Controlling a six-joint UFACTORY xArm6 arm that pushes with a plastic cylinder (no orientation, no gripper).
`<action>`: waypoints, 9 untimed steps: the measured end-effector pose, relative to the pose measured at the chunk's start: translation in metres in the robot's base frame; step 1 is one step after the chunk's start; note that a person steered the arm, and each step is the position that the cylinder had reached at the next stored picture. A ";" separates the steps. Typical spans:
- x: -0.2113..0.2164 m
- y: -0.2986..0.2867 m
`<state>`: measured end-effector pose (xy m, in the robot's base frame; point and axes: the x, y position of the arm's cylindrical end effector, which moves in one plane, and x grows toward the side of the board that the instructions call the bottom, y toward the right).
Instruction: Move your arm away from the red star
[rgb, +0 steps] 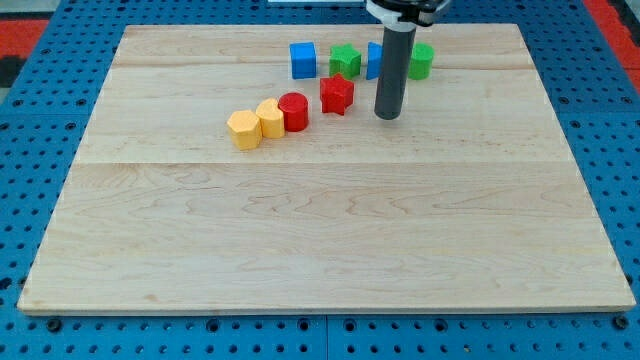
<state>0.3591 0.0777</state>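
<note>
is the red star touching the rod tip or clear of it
Clear: bare wood shows between the red star and my tip, which is to its right.

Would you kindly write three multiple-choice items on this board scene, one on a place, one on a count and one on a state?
1. Where is my tip relative to the red star?
A. at the view's left of it
B. at the view's right of it
C. resting on top of it

2. How many red blocks lie on the wooden board?
A. one
B. two
C. four

3. Is my tip touching the red star?
A. yes, pressed against it
B. no, bare board shows between them
C. it cannot be seen

Answers:
1 B, the rod stands to the star's right.
2 B, the star and the red cylinder.
3 B, a gap of wood separates them.
</note>
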 end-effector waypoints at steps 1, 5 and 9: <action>-0.016 -0.006; 0.013 -0.010; 0.094 0.047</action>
<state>0.4528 0.1247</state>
